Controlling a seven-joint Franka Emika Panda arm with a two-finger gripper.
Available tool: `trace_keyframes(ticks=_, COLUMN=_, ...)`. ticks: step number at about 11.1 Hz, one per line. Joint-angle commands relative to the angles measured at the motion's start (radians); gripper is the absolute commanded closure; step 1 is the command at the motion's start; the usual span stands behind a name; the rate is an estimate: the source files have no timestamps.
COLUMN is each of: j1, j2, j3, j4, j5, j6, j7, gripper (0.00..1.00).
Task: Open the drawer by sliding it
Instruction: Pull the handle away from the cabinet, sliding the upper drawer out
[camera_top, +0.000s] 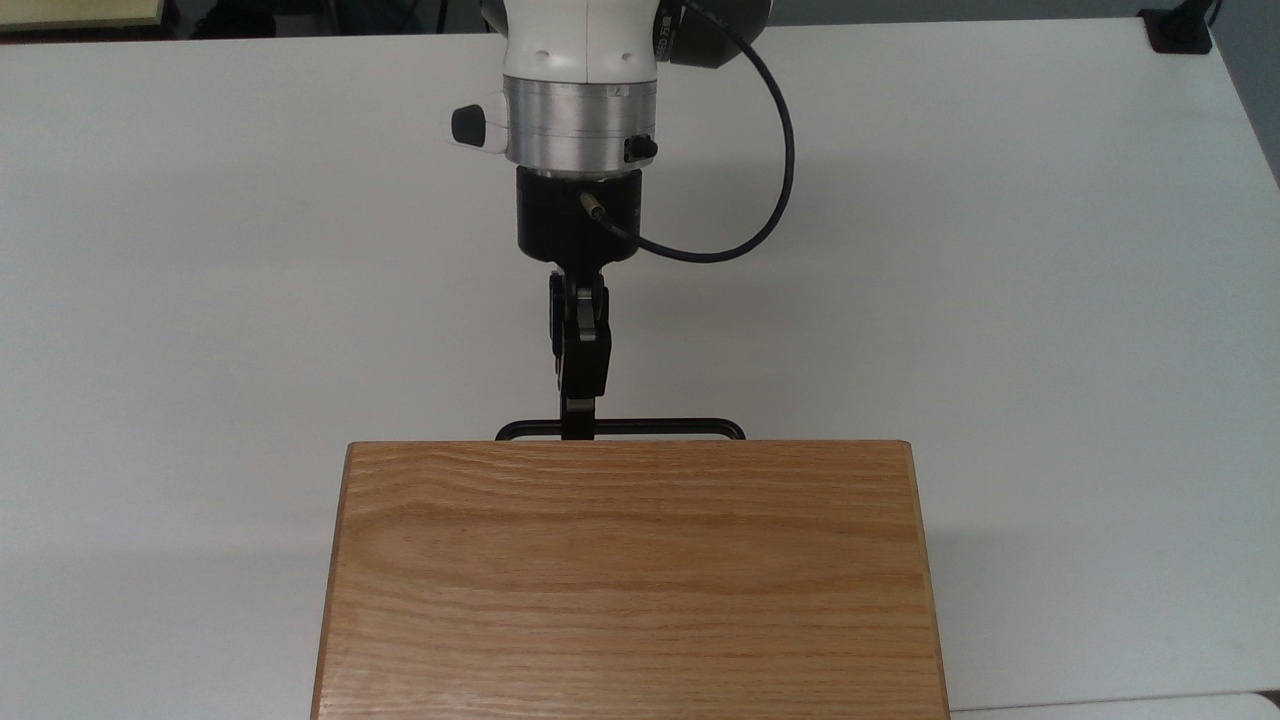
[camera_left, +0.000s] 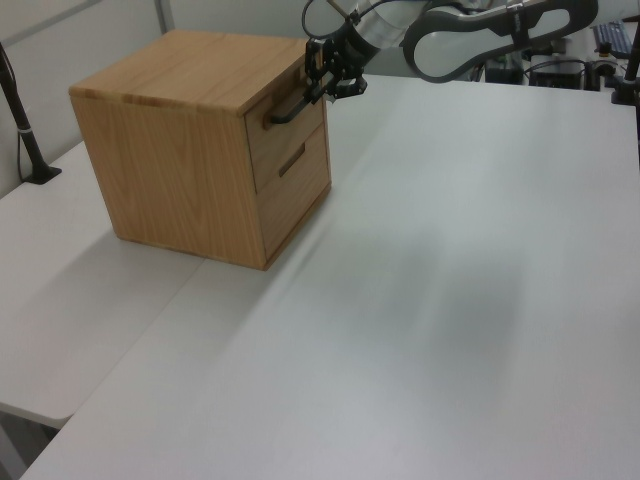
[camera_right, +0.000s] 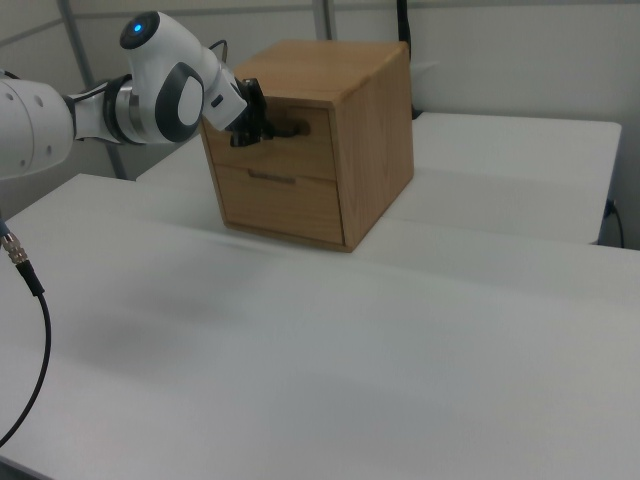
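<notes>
The upper drawer (camera_left: 292, 132) of an oak cabinet (camera_top: 630, 580) sits flush with the cabinet front. Its thin black bar handle (camera_top: 665, 428) sticks out past the cabinet top's edge in the top view. My gripper (camera_top: 577, 428) reaches in at a slant from the table side and is shut on the handle, left of the bar's middle in the top view. In the left view the gripper (camera_left: 316, 88) clamps the handle (camera_left: 287, 110) near its far end. The right view has the gripper (camera_right: 262, 128) at the drawer (camera_right: 300, 152), just under the cabinet's top.
A second drawer (camera_left: 297, 188) with its own handle sits below the first. The cabinet stands on a white table (camera_top: 1050, 300) with open surface behind my arm. A black cable (camera_top: 775, 150) loops off my wrist. A black clamp post (camera_left: 22, 120) stands at the left view's left.
</notes>
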Motion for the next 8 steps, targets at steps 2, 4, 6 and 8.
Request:
trace_keyframes(ticks=2, j1=0.014, j2=-0.079, j3=-0.012, j4=-0.061, j5=-0.015, j6=-0.008, j7=-0.06, gripper=1.0)
trace_keyframes(ticks=4, j1=-0.016, j2=-0.195, j3=0.03, j4=-0.196, j5=-0.002, j6=-0.014, j7=-0.141, gripper=1.0)
trace_keyframes(ticks=6, j1=-0.052, j2=-0.312, j3=0.071, j4=-0.32, j5=0.004, j6=-0.08, j7=-0.224, gripper=1.0)
trace_keyframes(ticks=8, j1=-0.078, j2=-0.408, j3=0.094, j4=-0.414, j5=0.054, j6=-0.115, j7=-0.31, gripper=1.0)
